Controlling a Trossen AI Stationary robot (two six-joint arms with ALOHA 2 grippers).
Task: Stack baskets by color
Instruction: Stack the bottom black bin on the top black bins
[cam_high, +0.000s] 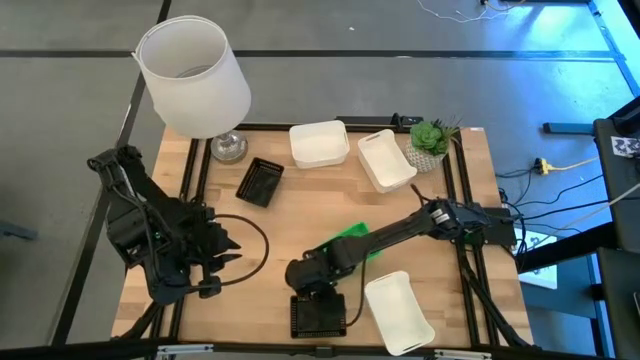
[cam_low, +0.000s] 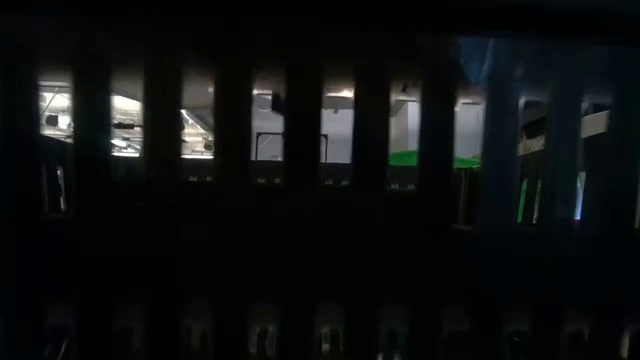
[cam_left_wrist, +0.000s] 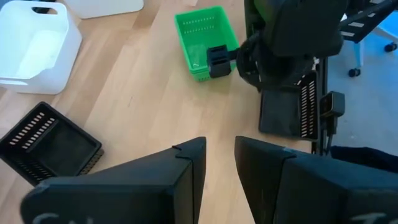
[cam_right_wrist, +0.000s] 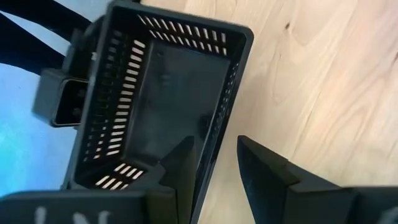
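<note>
Two black baskets (cam_high: 318, 314) (cam_high: 261, 182) lie apart; right pincer (cam_right_wrist: 214, 171), open, straddles the near one's wall. Next: close and carry. Left pincer (cam_left_wrist: 219, 163) waits open.

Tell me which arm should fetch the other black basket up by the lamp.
Probably left: the left gripper is open, idle and nearer that black basket. The right gripper, open, sits over the front black basket.

Right pincer (cam_high: 318, 300) over black basket (cam_high: 318, 317) at table's (cam_high: 250, 290) near edge

white baskets (cam_high: 319, 144): 3; black baskets (cam_high: 261, 181): 2; green basket (cam_high: 352, 236): 1; lampshade (cam_high: 194, 76): 1; plant (cam_high: 431, 140): 1
</note>
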